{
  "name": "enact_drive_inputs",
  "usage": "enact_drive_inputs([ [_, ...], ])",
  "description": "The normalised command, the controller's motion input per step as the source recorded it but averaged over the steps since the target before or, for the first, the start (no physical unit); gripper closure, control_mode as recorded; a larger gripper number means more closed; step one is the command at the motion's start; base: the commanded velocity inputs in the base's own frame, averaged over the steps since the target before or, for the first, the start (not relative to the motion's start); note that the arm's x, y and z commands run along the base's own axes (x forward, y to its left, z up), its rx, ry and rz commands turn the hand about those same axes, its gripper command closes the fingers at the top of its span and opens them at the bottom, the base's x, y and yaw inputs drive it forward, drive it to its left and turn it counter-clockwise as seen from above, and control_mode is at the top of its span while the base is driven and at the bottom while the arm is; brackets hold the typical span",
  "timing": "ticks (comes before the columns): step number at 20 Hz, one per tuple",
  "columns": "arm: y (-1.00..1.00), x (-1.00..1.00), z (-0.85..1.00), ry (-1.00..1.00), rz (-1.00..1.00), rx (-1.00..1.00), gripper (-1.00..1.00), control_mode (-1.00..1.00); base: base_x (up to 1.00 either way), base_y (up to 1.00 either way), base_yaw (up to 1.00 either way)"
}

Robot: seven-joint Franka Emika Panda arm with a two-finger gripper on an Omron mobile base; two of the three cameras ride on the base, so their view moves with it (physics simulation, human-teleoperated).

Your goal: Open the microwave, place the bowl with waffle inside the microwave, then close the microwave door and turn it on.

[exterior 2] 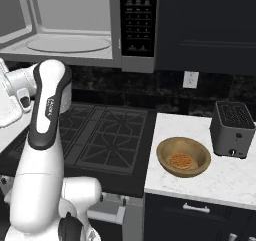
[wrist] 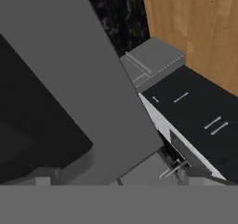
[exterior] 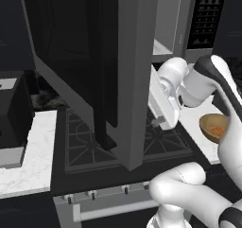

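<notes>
The microwave [exterior 2: 75,30] hangs above the stove [exterior 2: 100,135], its cavity bare with the glass turntable showing; the microwave door [exterior: 90,66] stands swung out wide over the stove's burners, its grey edge facing the arm. So the opening step looks done, and the step in hand is going for the bowl. The tabletop [exterior 2: 200,180] lies just to the right of the stove, and on it sits the bowl [exterior 2: 183,156] with the waffle [exterior 2: 180,160] in its middle, a toaster [exterior 2: 231,129] close behind it. The pincer is near the door's edge, well apart from the bowl; its jaws stand wide and hold nothing. To do this well, the arm should back clear of the door without knocking it further, swing right over the tabletop, and come down on the bowl's near rim — one finger inside, one outside — keeping the bowl level so the waffle stays put, and steering clear of the toaster.
</notes>
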Motion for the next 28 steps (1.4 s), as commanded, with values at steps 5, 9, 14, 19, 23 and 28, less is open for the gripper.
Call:
enact_drive_inputs([
  [5,-1.00,-0.16,0.00,-0.49,-0.06,-0.13,-1.00,-1.00,0.00,0.00,0.00],
  [9,-1.00,-0.04,0.00,-0.42,-0.14,-0.23,-1.00,-1.00,0.00,0.00,0.00],
  [14,-1.00,0.00,-0.06,-0.19,-0.31,-0.15,-1.00,-1.00,0.00,0.00,0.00],
  [19,-1.00,0.00,-0.16,0.00,-0.48,0.00,-1.00,-1.00,0.00,0.00,0.00],
  [23,-1.00,0.00,-0.27,0.00,-0.43,0.00,-1.00,-1.00,0.00,0.00,0.00],
  [28,-1.00,0.05,-0.56,-0.02,-0.43,0.00,-1.00,-1.00,0.00,0.00,0.00],
])
